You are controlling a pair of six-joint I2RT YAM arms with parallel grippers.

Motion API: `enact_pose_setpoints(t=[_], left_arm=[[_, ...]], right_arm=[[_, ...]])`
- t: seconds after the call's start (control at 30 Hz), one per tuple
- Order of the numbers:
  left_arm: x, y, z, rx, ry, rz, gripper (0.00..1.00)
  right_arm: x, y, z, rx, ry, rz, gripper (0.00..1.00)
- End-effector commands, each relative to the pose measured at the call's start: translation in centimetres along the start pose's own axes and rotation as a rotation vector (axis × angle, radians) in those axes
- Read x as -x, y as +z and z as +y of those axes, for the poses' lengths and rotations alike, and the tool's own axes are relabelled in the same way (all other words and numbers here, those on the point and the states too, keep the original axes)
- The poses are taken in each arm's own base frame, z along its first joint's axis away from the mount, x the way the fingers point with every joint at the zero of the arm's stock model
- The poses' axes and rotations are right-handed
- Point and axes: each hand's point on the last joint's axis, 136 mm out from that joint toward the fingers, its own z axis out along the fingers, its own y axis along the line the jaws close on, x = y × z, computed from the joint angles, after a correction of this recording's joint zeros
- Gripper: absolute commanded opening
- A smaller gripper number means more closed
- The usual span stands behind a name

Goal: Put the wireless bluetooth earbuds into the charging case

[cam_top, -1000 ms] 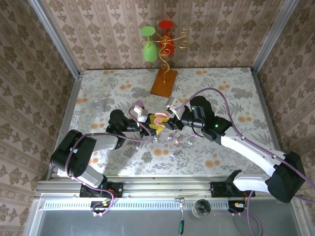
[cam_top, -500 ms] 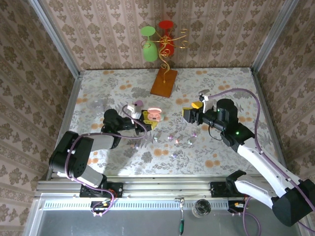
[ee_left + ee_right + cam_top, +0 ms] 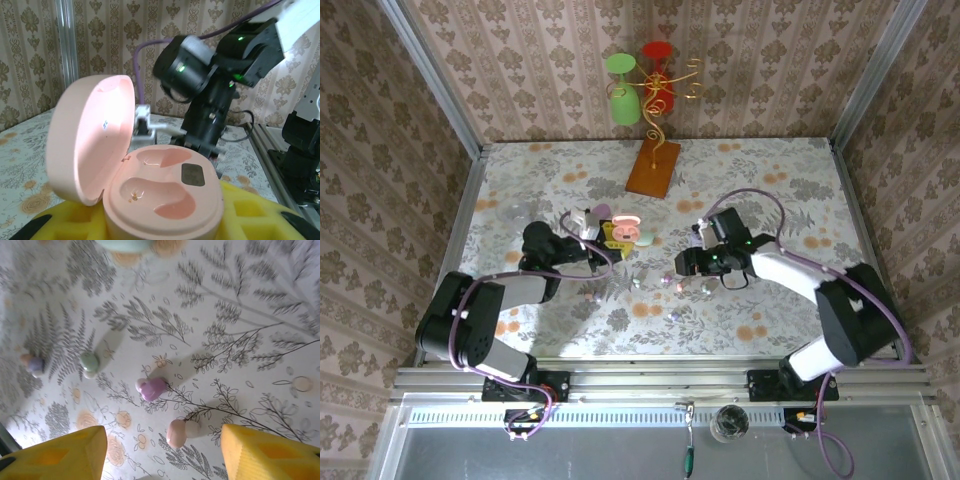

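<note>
Several earbuds lie just beyond the spread right tool.

Black-and-white arms with purple cables end in yellow pincer fingers.

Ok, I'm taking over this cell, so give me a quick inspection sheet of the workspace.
Surface: floral tablecloth, flat.
Job's things: pink charging case open, wells empty; several earbuds loose on the cloth.
Clutter: mint case; wire stand holding two glasses.
Grippers: left gripper shut on the charging case; right gripper open above the earbuds.
Cables: purple cables looping along both arms.
Surroundings: patterned walls, metal frame.
</note>
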Motion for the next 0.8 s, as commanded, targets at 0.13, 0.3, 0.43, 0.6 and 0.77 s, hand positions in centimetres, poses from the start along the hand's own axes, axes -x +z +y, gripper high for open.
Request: enact_pose_setpoints(t=[0.13,0.3,0.43,0.6,0.77], left_arm=[[0.6,-0.4,-0.9,0.000,0.068,-0.021,0.37],[0.6,-0.4,-1.3,0.001,0.072,-0.021,0.37],[0.6,-0.4,-1.3,0.002,0.072,-0.021,0.37],[0.7,-0.4,-1.5,-0.016,0.083,-0.020,0.37],[0.4,-0.4,-1.7,-0.027,0.084,-0.015,0.37]], right_arm=[[0.7,3.2,1.8,0.062,-0.065,0.118,0.62],[-0.4,4.5,0.9,0.047,-0.055,0.182,0.61],[-1.9,4.7,0.5,0.051,-0.041,0.224,0.61],[-3.5,4.1,0.0,0.040,-0.037,0.254,0.60],[-4.7,3.2,-0.1,0.037,-0.022,0.256,0.59]])
